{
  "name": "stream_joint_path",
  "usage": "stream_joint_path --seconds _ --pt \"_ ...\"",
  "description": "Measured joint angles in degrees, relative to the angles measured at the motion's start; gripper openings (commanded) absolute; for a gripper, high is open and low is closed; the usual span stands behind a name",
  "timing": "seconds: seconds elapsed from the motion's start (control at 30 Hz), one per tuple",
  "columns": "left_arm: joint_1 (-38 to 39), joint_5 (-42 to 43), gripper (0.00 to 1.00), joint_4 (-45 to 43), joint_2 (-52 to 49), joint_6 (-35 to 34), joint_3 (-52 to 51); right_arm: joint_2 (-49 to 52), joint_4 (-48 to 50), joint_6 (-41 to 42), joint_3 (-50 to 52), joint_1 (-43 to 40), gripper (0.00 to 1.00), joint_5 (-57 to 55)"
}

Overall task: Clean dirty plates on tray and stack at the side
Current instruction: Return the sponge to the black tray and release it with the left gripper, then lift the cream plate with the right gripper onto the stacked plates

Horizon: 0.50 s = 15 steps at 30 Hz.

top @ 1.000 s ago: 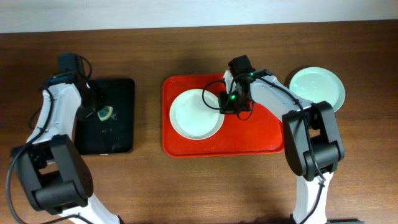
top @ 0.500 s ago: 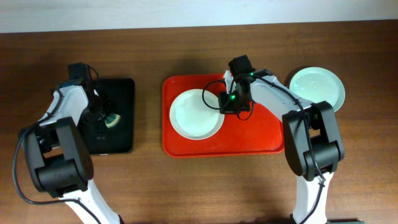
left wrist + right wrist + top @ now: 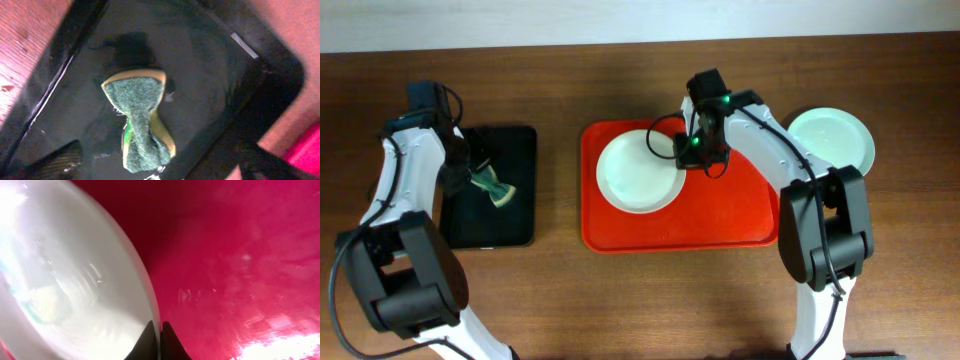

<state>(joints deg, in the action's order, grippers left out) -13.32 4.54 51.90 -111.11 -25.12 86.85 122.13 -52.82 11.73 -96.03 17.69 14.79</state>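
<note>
A pale plate [image 3: 640,172] is held above the red tray [image 3: 740,215], and my right gripper [image 3: 684,150] is shut on its right rim. In the right wrist view the two fingertips [image 3: 150,339] pinch the thin rim of that plate [image 3: 65,280] above the tray [image 3: 240,255]. A second plate [image 3: 830,140] lies on the table to the right of the tray. My left gripper [image 3: 468,168] hangs open over the black tray [image 3: 515,225]. A green and yellow sponge [image 3: 140,120] lies loose on it between the wide-apart fingers [image 3: 55,162].
The black tray [image 3: 210,65] looks wet and has a raised rim. It sits left of the red tray with a strip of brown table [image 3: 558,190] between them. The right arm's links reach over the red tray's right half.
My left gripper has opened and let the sponge drop onto the black tray. The right gripper has shifted the plate slightly toward the far side.
</note>
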Motion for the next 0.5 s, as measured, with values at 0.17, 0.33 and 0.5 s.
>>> stream_joint_path --seconds 0.17,0.33,0.5 --pt "0.0 0.0 0.99 0.2 0.5 0.0 0.3 -0.6 -11.6 -2.8 -9.6 5.4 0.04 -18.3" --pt "0.0 0.0 0.99 0.2 0.5 0.0 0.3 -1.2 -17.1 -4.1 -14.3 17.5 0.04 -43.5" --pt "0.0 0.0 0.99 0.2 0.5 0.0 0.3 -1.2 -18.3 -4.5 -14.4 27.6 0.04 -66.3"
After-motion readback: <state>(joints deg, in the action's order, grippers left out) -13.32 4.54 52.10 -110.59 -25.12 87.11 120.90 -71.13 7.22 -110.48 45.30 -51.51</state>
